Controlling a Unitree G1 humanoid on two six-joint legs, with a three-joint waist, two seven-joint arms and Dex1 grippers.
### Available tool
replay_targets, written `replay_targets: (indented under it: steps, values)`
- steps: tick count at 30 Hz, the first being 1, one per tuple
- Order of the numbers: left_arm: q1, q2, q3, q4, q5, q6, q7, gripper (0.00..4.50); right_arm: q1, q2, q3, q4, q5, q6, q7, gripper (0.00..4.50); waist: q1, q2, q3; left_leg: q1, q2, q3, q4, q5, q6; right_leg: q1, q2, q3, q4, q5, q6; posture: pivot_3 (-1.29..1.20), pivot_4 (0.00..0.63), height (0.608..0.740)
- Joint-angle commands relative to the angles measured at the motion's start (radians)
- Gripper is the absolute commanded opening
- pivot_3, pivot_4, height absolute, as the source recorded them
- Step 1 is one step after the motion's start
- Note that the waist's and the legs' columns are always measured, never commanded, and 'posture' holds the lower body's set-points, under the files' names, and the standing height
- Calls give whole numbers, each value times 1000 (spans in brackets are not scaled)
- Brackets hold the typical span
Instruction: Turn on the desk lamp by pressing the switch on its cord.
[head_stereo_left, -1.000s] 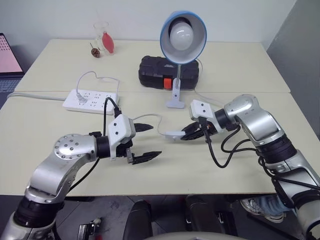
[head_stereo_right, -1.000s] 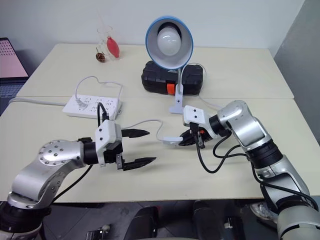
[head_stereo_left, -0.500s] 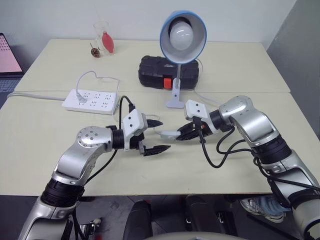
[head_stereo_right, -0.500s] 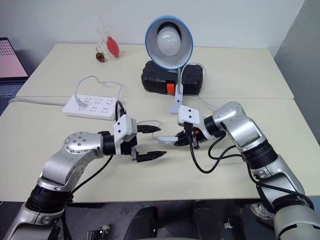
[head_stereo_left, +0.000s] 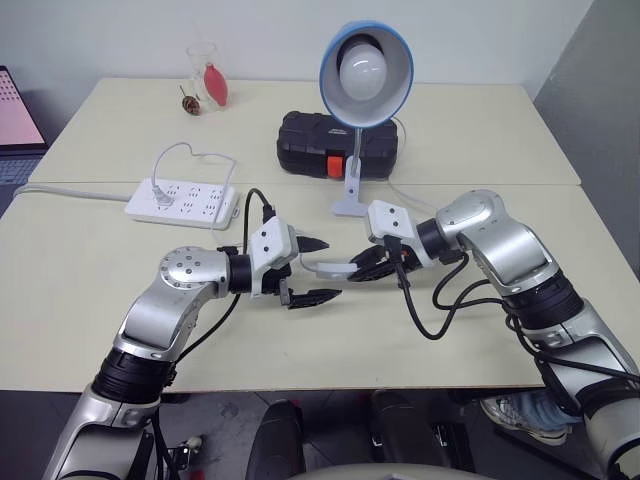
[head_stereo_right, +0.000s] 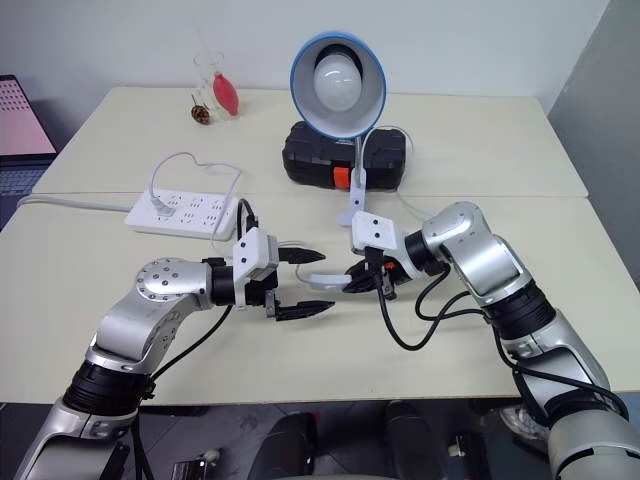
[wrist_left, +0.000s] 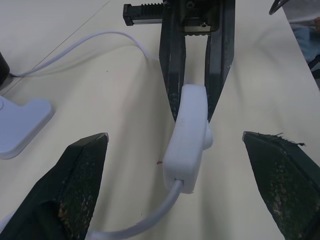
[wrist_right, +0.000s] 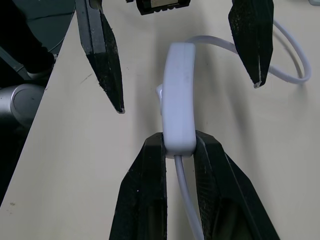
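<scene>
A pale cream table (head_stereo_left: 90, 260) set against a plain white wall, and the desk lamp (head_stereo_left: 365, 75) stands near the middle on its small white base, bulb dark, with a black case (head_stereo_left: 310, 142) just behind it and a white power strip (head_stereo_left: 182, 200) off toward the robot's left. The action is right in front of the lamp: the right gripper (wrist_right: 172, 150) has its two black fingers pinched on one end of the switch (wrist_left: 189, 136), holding it up off the table, with the cord (wrist_left: 85, 45) looping away behind. The left gripper (head_stereo_left: 312, 270) faces it with fingers spread wide, one tip either side of the switch's free end, touching nothing yet. In the left wrist view the rocker button shows as a small bump on one flank of the switch, so the clean play, I reckon, is to close the left fingers squarely across that flank, one pad on the button and the other backing the opposite side. The right grip should hold firm so the switch doesn't twist out. The risk is a fingertip sliding past the button and merely squeezing the casing.
</scene>
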Motion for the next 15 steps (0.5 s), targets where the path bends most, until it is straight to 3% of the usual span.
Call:
replay_targets:
  steps: [1,11,15]
  values:
    - [-21,-5,-2,-11,-8,-2,-21,3553,-18,-4,0,-35,7,-32,1,397,0,0,0,0,0,0,0,0,0,0,0,0,0,0,0,0,150,740]
    - [-39,-12,-24,24,42,-51,-35,1159,-10,-15,5,-46,6,-59,9,397,0,0,0,0,0,0,0,0,0,0,0,0,0,0,0,0,150,740]
    - [-39,-9,-24,38,60,-76,-42,688,-7,-20,7,-49,5,-69,11,397,0,0,0,0,0,0,0,0,0,0,0,0,0,0,0,0,150,740]
